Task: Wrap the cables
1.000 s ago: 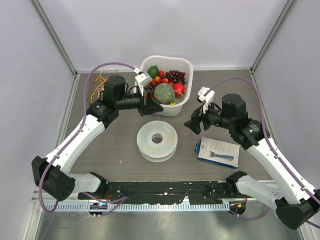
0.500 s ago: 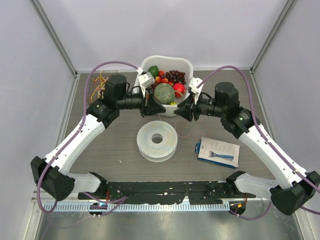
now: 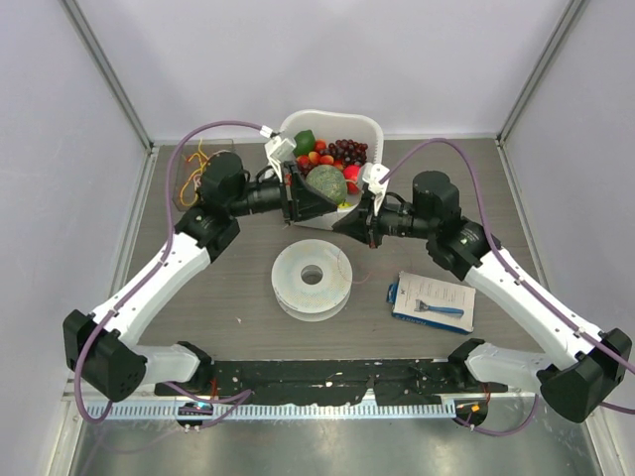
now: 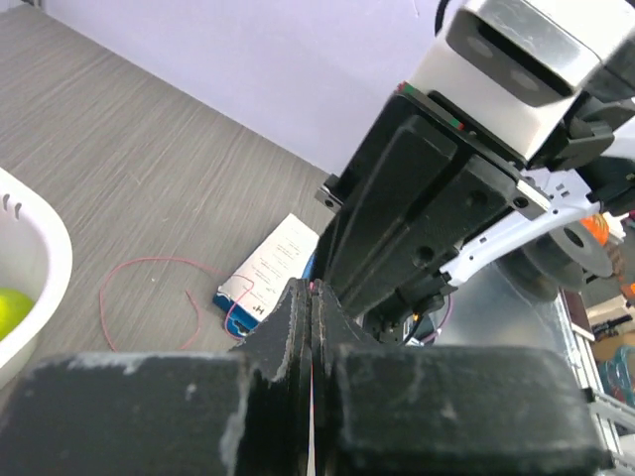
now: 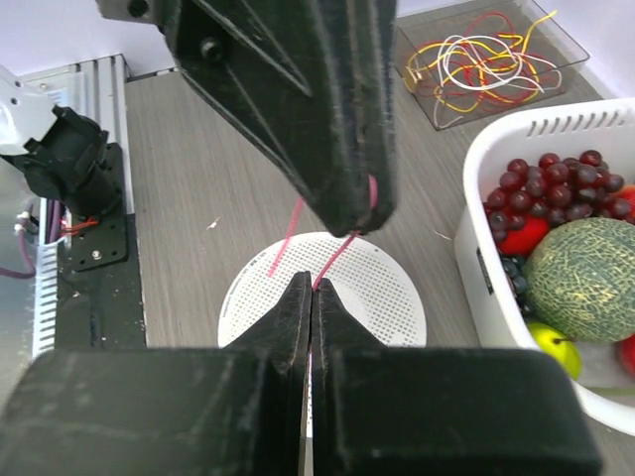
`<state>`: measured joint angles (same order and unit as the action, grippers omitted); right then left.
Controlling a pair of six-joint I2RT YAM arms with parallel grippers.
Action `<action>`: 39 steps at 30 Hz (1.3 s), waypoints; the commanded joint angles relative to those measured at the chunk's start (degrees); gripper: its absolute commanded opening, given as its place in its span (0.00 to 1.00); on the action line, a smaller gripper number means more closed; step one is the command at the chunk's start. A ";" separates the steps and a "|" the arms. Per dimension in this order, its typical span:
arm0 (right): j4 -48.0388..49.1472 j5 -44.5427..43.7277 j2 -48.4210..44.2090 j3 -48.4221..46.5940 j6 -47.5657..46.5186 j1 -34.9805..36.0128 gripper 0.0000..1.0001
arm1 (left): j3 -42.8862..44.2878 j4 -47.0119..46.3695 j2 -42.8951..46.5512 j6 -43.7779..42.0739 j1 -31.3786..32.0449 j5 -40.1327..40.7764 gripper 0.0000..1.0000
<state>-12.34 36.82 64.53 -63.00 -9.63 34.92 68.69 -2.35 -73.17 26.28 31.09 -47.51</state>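
A thin red cable point(image 5: 333, 259) runs between my two grippers, which meet tip to tip above the white perforated spool point(image 3: 313, 279). My left gripper point(image 3: 324, 210) is shut on it. My right gripper point(image 3: 340, 226) is shut on the same cable just below. In the right wrist view the right gripper point(image 5: 313, 284) pinches the cable under the left fingers point(image 5: 347, 188), and a short free end hangs over the spool point(image 5: 397, 297). The left wrist view shows the left gripper point(image 4: 314, 290) closed on the cable, whose slack point(image 4: 159, 260) loops on the table. More cables point(image 3: 194, 164) lie tangled at the back left.
A white basket point(image 3: 332, 121) of fruit with a green melon point(image 3: 326, 184) stands right behind the grippers. A blue and white razor pack point(image 3: 433, 300) lies right of the spool. The loose cables point(image 5: 476, 61) sit in a clear tray.
My right arm has swung left from near the razor pack up to the left gripper, and its jaws have shut on the red cable. The left gripper rose slightly towards the basket.
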 commanded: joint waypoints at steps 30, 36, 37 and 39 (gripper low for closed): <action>10.13 -11.07 -1.17 -0.54 0.75 0.94 0.80 | -1.71 -7.58 2.24 11.69 0.64 15.08 0.00; 11.99 -11.24 2.26 -2.65 1.80 0.94 0.80 | -2.24 -7.49 2.33 11.60 1.43 15.42 0.00; 13.81 -11.68 2.44 -2.74 1.72 1.20 0.80 | -2.33 -7.49 2.15 11.68 1.52 15.51 0.00; 14.88 -12.21 2.88 -2.56 1.54 1.38 0.79 | -2.24 -7.58 2.06 11.86 1.52 15.60 0.00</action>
<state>-3.86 24.80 67.22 -62.59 -8.60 35.62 64.62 -9.04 -71.72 38.54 32.29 -32.53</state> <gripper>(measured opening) 0.803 0.009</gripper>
